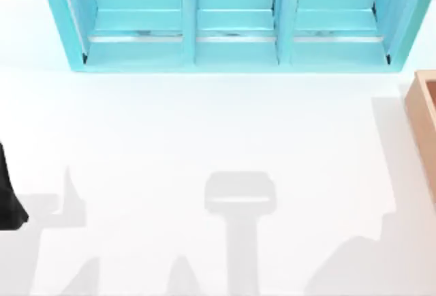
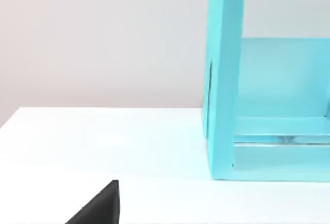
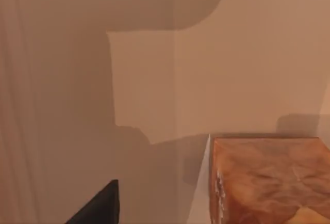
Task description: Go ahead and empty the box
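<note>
So the box (image 1: 424, 115) sits at the far right edge of the white surface (image 1: 204, 139), only its tan corner poking into the top view, well apart from the cyan cabinet (image 1: 231, 23) along the back. The right wrist view looks down inside the box: plain tan walls all around and a small red-orange carton (image 3: 265, 180) resting on the floor, out in the open with bare floor beside and beyond it. One dark fingertip of the right gripper (image 3: 98, 206) juts in at the frame edge, and the carton lies off to one side of it, not under it. Can't tell how wide those fingers are. The right arm is clearly the nearer one, so lining up over the carton is its job, I'd guess. The left arm (image 1: 8, 197) sits parked at the left edge of the surface, and its fingers are impossible to judge too
</note>
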Robot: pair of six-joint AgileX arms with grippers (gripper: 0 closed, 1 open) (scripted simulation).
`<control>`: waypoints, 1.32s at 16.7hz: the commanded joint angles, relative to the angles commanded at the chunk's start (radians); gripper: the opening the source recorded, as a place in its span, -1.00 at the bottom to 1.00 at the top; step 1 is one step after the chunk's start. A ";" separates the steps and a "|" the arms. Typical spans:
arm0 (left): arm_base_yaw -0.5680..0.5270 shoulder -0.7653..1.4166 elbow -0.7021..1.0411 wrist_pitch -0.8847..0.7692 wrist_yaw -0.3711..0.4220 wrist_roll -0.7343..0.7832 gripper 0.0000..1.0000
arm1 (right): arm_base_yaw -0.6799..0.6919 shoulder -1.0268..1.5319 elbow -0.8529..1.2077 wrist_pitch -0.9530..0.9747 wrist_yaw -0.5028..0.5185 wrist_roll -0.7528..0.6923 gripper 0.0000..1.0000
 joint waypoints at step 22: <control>0.000 0.000 0.000 0.000 0.000 0.000 1.00 | 0.002 0.003 -0.011 0.016 0.001 0.003 -1.00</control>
